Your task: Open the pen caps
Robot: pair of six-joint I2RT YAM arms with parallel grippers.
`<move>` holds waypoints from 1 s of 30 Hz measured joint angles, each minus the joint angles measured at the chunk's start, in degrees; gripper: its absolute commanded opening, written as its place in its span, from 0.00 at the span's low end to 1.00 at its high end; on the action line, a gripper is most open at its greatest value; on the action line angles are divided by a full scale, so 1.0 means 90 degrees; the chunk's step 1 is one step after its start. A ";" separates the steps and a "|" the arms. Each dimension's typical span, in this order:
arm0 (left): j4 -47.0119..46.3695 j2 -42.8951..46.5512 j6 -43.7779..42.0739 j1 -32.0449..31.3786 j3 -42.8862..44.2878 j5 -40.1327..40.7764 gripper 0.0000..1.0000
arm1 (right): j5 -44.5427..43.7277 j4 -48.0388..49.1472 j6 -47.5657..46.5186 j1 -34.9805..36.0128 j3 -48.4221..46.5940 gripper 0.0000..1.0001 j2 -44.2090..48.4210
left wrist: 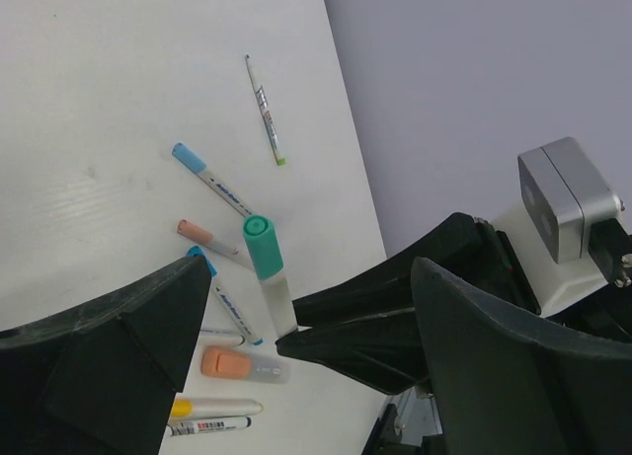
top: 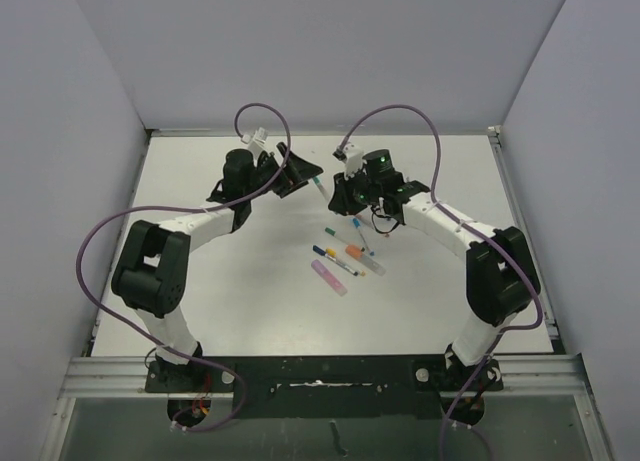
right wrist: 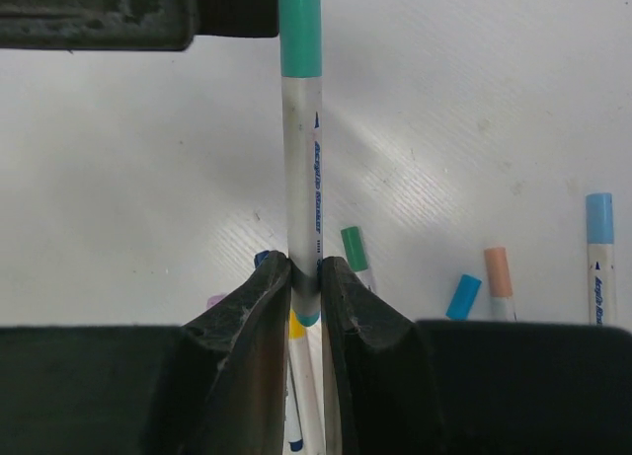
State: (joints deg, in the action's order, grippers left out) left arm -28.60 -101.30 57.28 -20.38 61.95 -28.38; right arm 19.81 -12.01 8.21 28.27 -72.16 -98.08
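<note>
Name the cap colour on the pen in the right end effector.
Teal cap on the pen, clearest in the right wrist view.

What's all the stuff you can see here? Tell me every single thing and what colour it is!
teal-capped pen: one, pale body, its teal pen cap on, held off the table.
pens on the table: several, loose cluster mid-table; caps or tips light blue, orange, green, yellow, pink; exact count unclear.
table: one, white.
walls: pale grey, left, back and right.
cables: two, purple, one looping over each arm.
arms: two, white and black, bases at the near edge.
left end effector: one, black, open, fingers either side of the cap.
right end effector: one, black, shut on the pen's body.
</note>
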 measured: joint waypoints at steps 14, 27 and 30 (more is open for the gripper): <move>-0.0187 -0.0034 0.0095 -0.0029 0.0000 0.0034 0.66 | 0.0049 0.0126 0.0080 0.0335 -0.0056 0.00 -0.0007; -0.0347 -0.0034 0.0114 -0.0029 -0.0097 0.0087 0.34 | 0.0044 0.0238 0.0119 0.0372 -0.0056 0.00 -0.0007; -0.0379 -0.0034 0.0119 -0.0029 -0.0129 0.0095 0.28 | 0.0044 0.0250 0.0141 0.0372 -0.0056 0.00 -0.0005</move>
State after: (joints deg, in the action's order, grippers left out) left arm -32.01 -101.60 58.35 -20.64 60.80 -27.53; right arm 20.21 -9.76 9.47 31.62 -72.66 -98.13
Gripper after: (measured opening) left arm 0.333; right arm 0.152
